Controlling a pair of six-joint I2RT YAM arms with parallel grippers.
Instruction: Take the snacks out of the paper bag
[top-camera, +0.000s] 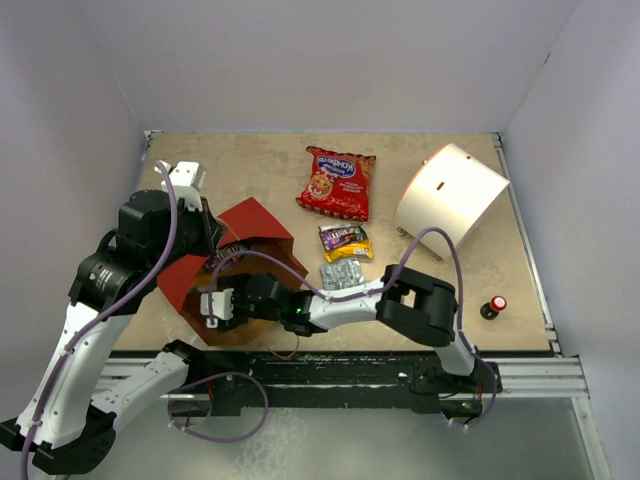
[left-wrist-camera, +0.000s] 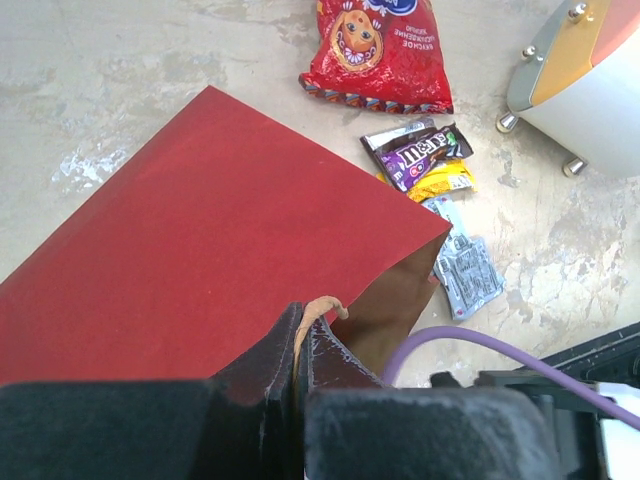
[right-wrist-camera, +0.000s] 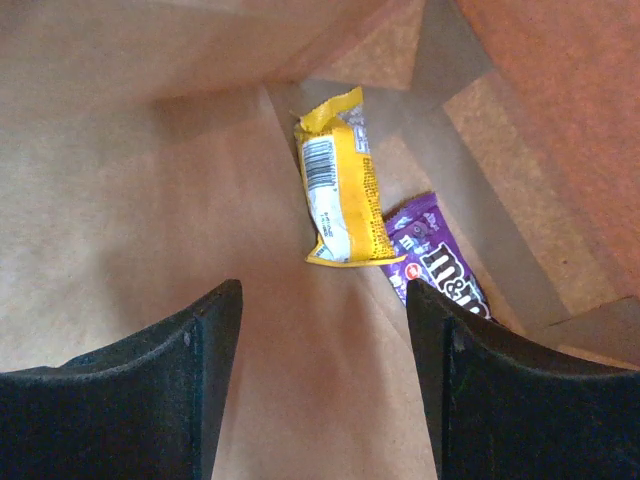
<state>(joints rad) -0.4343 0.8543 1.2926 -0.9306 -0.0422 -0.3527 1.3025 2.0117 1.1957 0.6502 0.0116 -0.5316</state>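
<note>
Yellow packet was judged best centred between the right gripper's parted, empty fingers, with the handle of the bag pinched tight by the left gripper.

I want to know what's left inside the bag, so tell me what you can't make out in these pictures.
- Top view: the right gripper and its arm cover the paper bag mouth; contents partly hidden.
- Right wrist: purple packet partly under the yellow packet; further snacks beyond the frame, unknowable.
- Left wrist: the bag's red wall hides its inside.
</note>
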